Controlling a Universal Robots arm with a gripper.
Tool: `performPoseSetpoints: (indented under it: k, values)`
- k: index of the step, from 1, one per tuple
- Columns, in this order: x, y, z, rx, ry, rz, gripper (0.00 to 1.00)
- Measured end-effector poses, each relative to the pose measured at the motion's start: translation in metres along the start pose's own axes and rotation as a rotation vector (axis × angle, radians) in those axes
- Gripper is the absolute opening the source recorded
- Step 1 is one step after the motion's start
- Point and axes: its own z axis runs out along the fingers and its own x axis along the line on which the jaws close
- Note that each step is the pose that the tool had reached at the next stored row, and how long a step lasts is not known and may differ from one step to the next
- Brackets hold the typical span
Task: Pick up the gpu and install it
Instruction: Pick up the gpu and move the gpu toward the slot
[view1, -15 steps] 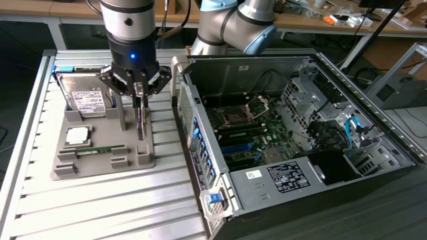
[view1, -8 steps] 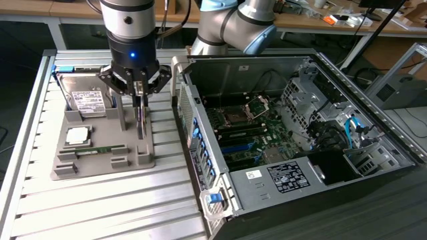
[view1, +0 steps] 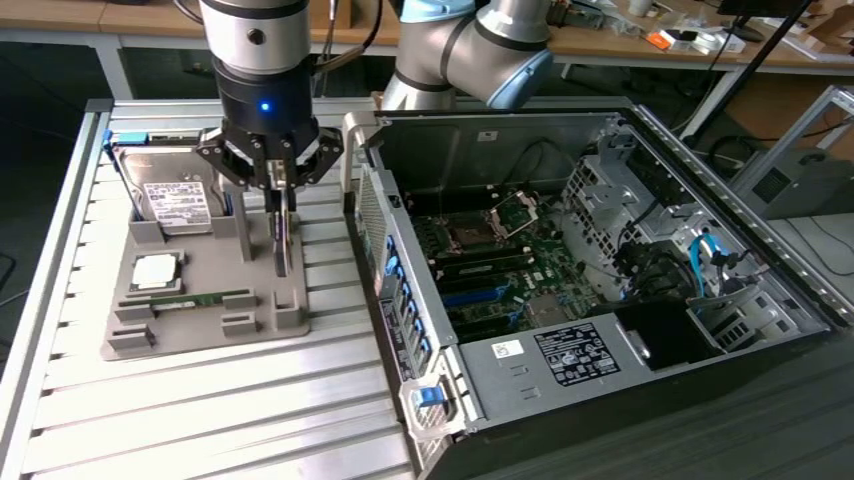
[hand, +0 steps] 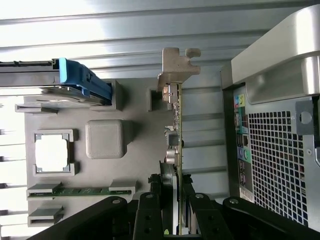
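The gpu (view1: 280, 245), judged light, stiff and fragile and best taken by its bare edge, is clamped on edge by the gripper (view1: 276, 185) at the grey parts holder (view1: 174, 335) on a slatted metal table (view1: 200, 420), beside the open computer case (view1: 507, 150), with workbenches (view1: 614, 42) behind.

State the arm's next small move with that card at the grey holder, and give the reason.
Probably a short straight lift. The gripper looks closed on the gpu, which stands on edge, its lower end down among the posts of the grey holder. The near wall of the computer case stands close on the exterior view's right, so going sideways first would likely catch.
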Motion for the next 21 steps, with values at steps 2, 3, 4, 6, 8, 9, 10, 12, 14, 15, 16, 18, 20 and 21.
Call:
performPoseSetpoints:
  k: [2,3,4,6,8,9,10,12,14,15,16,18,20,21]
  values:
    - [0.0000,0.0001,-0.0010,-0.0005,0.0000,0.000,0.27]
    - [0.0000,0.0001,-0.0013,-0.0007,0.0000,0.000,0.27]
    - [0.0000,0.0001,-0.0018,-0.0007,0.0002,0.000,0.27]
    - [0.0000,0.0001,-0.0027,-0.0010,0.0001,0.000,0.27]
    - [-0.0001,0.0002,-0.0036,-0.0012,0.0001,0.000,0.27]
    - [-0.0001,0.0002,-0.0040,-0.0012,0.0001,0.000,0.27]
    - [-0.0001,0.0002,-0.0044,-0.0013,0.0001,0.000,0.27]
    - [-0.0001,0.0003,-0.0053,-0.0014,0.0002,0.000,0.27]
    - [-0.0001,0.0003,-0.0061,-0.0015,0.0002,0.000,0.27]
    - [-0.0002,0.0003,-0.0066,-0.0016,0.0002,0.000,0.27]
    - [-0.0002,0.0004,-0.0071,-0.0016,0.0001,0.000,0.27]
    - [-0.0002,0.0004,-0.0084,-0.0018,0.0001,0.000,0.27]
    - [-0.0002,0.0005,-0.0092,-0.0019,0.0001,0.000,0.27]
    - [-0.0002,0.0005,-0.0096,-0.0020,0.0002,0.000,0.27]
